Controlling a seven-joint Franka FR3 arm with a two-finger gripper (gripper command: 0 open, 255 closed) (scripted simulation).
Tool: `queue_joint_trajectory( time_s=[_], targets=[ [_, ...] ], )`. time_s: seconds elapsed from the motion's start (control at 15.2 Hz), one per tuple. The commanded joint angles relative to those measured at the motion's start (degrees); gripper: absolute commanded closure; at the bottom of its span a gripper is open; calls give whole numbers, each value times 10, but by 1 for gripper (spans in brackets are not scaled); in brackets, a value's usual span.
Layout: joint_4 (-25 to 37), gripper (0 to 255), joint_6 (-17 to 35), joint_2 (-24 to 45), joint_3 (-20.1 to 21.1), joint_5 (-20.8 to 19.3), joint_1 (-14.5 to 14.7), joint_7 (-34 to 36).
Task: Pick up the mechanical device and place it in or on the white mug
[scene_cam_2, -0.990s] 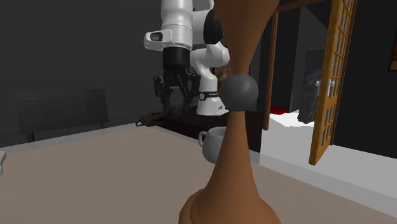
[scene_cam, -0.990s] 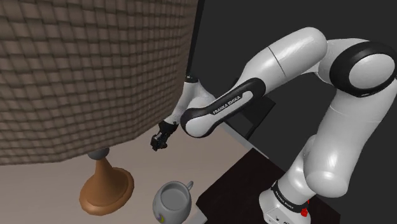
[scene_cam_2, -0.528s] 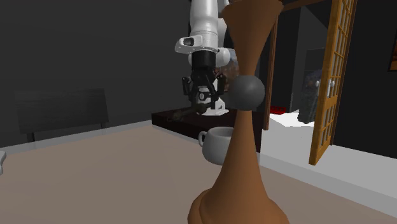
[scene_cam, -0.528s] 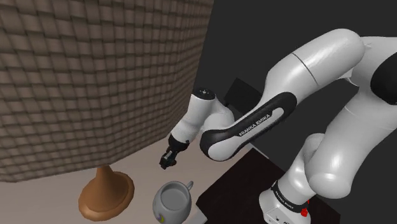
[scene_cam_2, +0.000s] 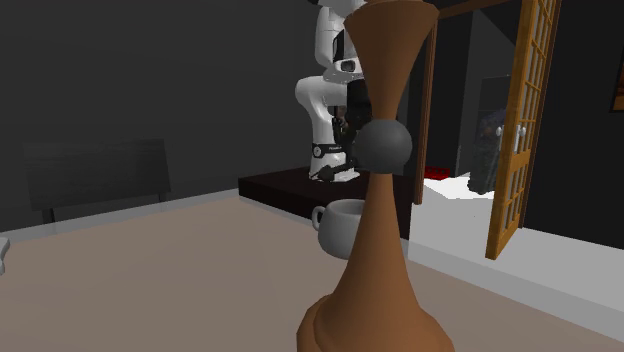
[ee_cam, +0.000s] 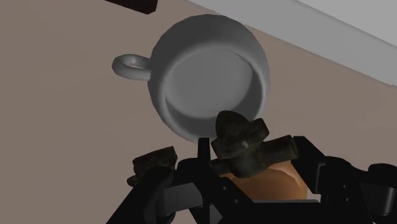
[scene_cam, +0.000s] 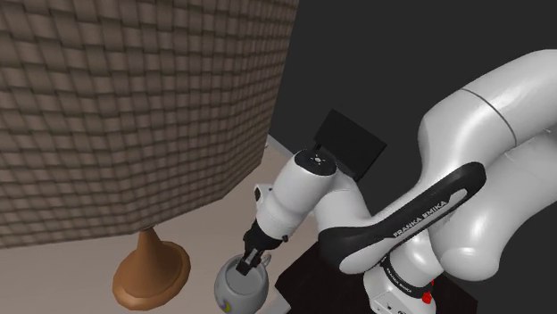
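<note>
The tool is closed narrow on the dark mechanical device, a knobbly piece with stubby arms clasped between the two black fingers. It holds the device in the air just over the rim of the white mug. In the shoulder view the tool hangs at about 1 o'clock of the mug's mouth, close above its rim. The white arm bends down to it from the dark stand, which lies at the mug's 3 o'clock. The mug stands upright on the beige desk, its handle on the side away from the device. A brown lamp base stands just beside the mug at its 9 o'clock, under a big woven lampshade.
</note>
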Motion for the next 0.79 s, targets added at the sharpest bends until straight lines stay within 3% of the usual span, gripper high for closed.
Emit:
queue_joint_trajectory(
  time_s=[0.0, 0.4, 0.73],
  targets=[
    [-20, 255, 1, -20, 12, 16, 16, 14],
    [-26, 255, 60, 38, 28, -55, -11, 67],
    [-24, 255, 103, 93, 24, -170, -31, 153]
  ],
)
